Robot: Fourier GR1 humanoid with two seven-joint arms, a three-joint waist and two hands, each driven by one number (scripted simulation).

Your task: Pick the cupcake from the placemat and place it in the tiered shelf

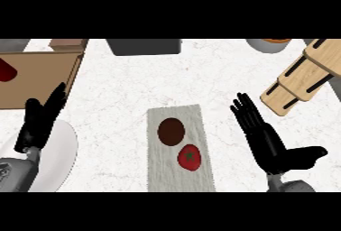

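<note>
Right hand (pixel 269 140) open, fingers straight, holding nothing, just right of the placemat (pixel 181 178). We see the cupcake (pixel 171 131) untouched on it beside a tomato (pixel 189 157). Pick and shelf placement both remain.

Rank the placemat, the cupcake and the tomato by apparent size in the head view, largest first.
1. Placemat, clearly the largest.
2. and 3. Cupcake and tomato look about alike; I would not rank one above the other.
</note>
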